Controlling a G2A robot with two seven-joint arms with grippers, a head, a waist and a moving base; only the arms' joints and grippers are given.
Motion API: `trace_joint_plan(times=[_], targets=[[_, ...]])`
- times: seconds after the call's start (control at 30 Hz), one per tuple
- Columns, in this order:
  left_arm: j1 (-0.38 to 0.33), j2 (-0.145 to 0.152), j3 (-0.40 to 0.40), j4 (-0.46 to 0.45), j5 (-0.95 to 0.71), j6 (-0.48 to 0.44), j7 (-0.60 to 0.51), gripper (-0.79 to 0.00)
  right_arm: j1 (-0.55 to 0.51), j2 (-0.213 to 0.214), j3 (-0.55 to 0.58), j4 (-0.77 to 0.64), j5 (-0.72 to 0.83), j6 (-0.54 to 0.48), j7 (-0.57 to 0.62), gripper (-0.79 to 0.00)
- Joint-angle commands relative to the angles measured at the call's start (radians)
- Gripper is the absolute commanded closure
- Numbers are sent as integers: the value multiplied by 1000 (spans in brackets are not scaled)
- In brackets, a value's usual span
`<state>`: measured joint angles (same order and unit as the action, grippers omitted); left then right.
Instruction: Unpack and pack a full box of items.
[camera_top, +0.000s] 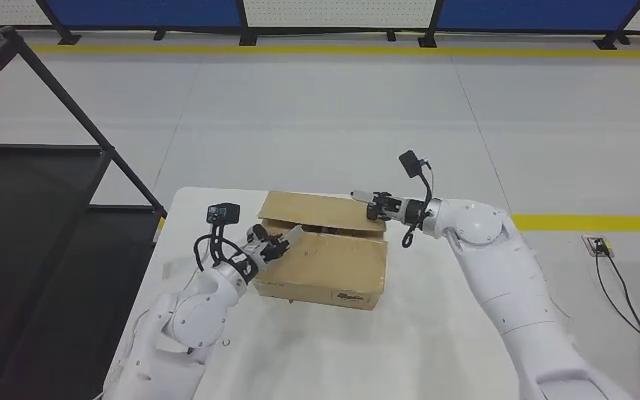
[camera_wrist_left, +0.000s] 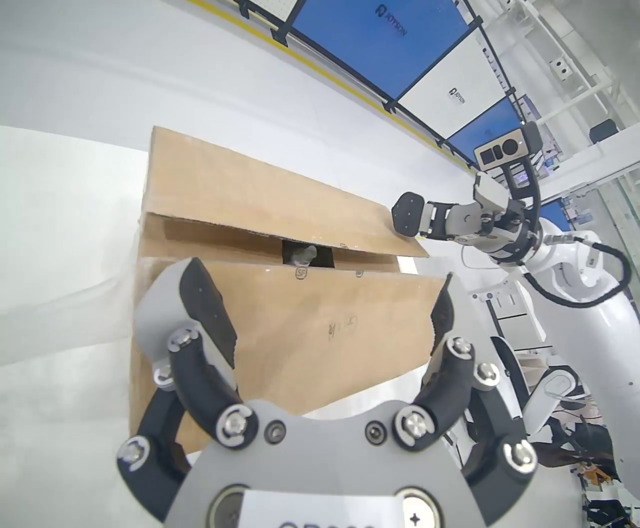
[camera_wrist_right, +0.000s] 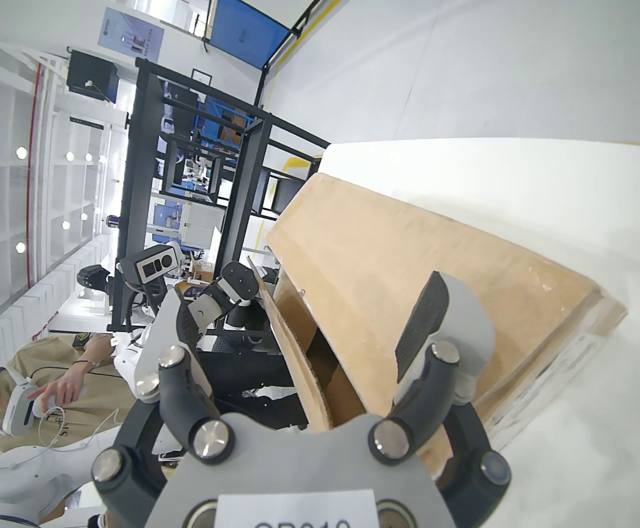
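Flap-opening step, I judge: left pincer (camera_wrist_left: 320, 285) and right pincer (camera_wrist_right: 305, 295), both spread, flank cardboard box (camera_top: 320, 265); next I'd part the flaps.

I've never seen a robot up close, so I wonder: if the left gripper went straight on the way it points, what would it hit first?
Most likely the near flap of the cardboard box, which sits straight ahead, framed by the open fingers of the left gripper; the gap is hard to judge.
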<state>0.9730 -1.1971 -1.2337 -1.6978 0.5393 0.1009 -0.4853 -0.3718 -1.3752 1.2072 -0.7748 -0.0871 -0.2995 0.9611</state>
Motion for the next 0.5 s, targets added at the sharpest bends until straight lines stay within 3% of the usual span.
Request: trace_joint_plan(times=[0.0,0.27,0.47], targets=[[-21,-5,24,23,21,12,12,-785,-9,0,-3,-27,5,69,-2,-785],[-89,-25,92,91,56,45,52,-785,-36,-1,-14,-95,65,203,31,-785],[-105,-35,113,107,61,49,69,-785,-53,9,0,-110,115,224,110,-785]])
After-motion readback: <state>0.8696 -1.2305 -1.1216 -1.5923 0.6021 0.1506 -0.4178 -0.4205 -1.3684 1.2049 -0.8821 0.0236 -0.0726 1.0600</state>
